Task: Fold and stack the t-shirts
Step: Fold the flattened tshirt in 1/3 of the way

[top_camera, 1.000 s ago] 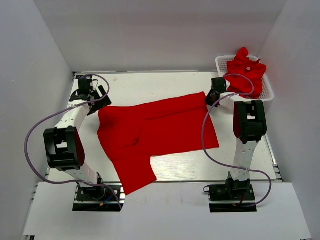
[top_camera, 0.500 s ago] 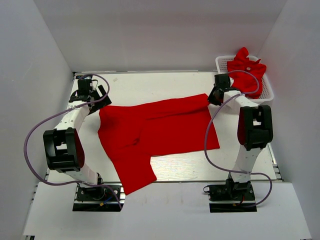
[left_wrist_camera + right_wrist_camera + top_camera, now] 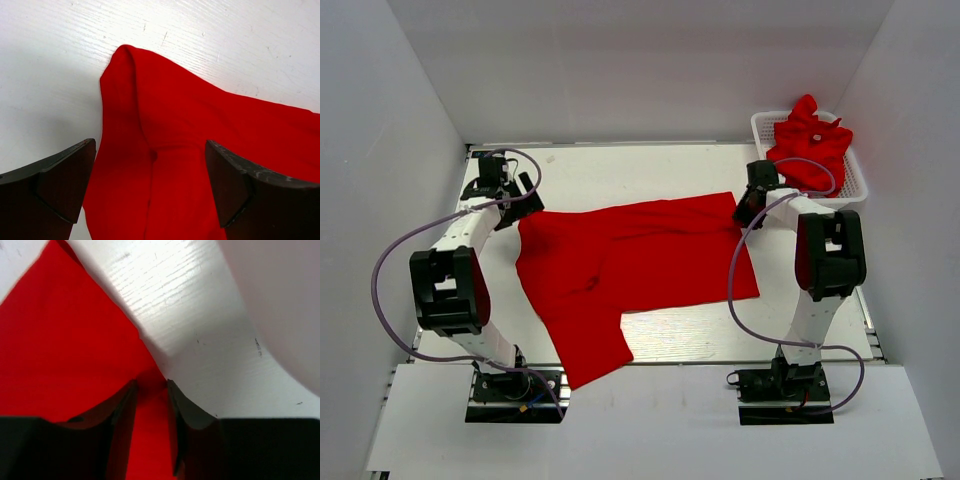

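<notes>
White bench (image 3: 650, 165): red t-shirt (image 3: 640, 260) spread flat at centre. Left pincer (image 3: 150, 155) open wide over its 10 o'clock corner; right pincer (image 3: 150, 387) opening at 2 o'clock corner. Basket (image 3: 760, 128) at 1 o'clock holds crumpled t-shirts (image 3: 810, 140).

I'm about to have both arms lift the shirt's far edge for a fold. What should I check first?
1. Far right corner of the t-shirt held by the right gripper: not ok, its fingers are opening.
2. Far left corner held by the left gripper: not ok, jaws open astride the cloth.
3. That corner flat: not ok, rumpled.
4. Gap between right gripper and mesh basket: cannot tell, very close.
5. Right arm's cable off the t-shirt: cannot tell, it crosses the cloth's edge in the top view.
</notes>
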Available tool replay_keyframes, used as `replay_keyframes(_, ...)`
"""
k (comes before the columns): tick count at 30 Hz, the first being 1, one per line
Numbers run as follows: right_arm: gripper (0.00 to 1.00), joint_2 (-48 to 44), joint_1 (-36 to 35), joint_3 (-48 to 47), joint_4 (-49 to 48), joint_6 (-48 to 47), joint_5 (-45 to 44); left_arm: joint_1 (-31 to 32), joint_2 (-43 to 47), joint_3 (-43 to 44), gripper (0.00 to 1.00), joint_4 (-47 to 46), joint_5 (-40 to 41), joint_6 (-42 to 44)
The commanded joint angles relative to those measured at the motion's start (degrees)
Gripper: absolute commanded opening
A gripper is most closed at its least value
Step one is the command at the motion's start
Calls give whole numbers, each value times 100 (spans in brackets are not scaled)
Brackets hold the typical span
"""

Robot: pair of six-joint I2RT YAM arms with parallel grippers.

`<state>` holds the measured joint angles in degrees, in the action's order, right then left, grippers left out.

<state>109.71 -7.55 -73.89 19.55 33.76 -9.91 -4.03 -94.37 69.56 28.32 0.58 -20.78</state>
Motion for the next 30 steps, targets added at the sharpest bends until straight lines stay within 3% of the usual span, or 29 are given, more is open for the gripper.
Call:
replay_keyframes(1,37,42,26,32,93,-9,33,-36,32,277,100,122,-32,109)
replay_keyframes(5,62,-160,26,-73,233,-193,51,-36,32,330,100,122,-232,170)
replay_keyframes(11,76,-380,-9,-371,-127,-711,647,113,-291,198,100,-616,-1138,170)
replay_keyframes(12,79,-311,-53,-433,-127,-756,692,113,-406,198,100,-669,-1261,170)
replay_keyframes(13,90,-249,-71,-642,-136,-809,718,113,-529,268,100,-669,-1619,170)
replay_keyframes(22,90,682,-300,-1373,-329,-1284,1465,113,-1321,58,100,-977,-1737,-49)
replay_keyframes(30,90,1622,-212,-2050,-259,-942,1598,-1,-2058,303,100,-608,-1447,-49)
